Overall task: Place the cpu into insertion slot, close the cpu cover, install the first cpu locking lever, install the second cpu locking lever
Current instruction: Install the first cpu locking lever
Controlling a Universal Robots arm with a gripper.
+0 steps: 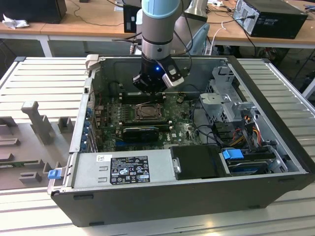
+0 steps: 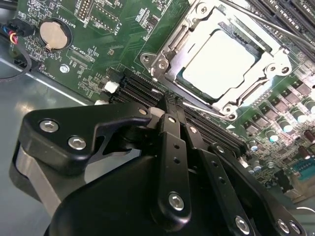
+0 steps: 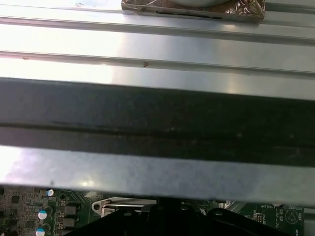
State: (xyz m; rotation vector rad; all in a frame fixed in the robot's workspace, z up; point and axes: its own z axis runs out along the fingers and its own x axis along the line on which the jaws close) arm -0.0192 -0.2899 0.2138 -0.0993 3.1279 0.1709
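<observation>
Gripper (image 2: 172, 110) fingers are seen pressed together in the second wrist view, with nothing held between them, their tips hanging just above the green motherboard (image 2: 113, 44) beside the near corner of the insertion slot (image 2: 224, 61). The cpu (image 2: 219, 59) is seated in that slot, its pale metal top showing through the square window of the cpu cover (image 2: 189, 37), which is lying flat over it. A thin wire lever (image 2: 204, 109) is seen running along the socket edge nearest the fingertips; whether it is latched cannot be told. A round coin battery (image 2: 51, 33) is mounted on the board well apart from the socket, toward the board's far corner.

In the exterior view the arm (image 1: 157, 29) is lowered into the open computer case (image 1: 197, 196), which lies on its side on a ribbed metal table (image 1: 44, 78). The gripper (image 1: 152, 83) is positioned over the board just behind the insertion slot (image 1: 147, 112), toward the case's back wall. A power supply (image 1: 123, 169) is set along the case's front edge.
</observation>
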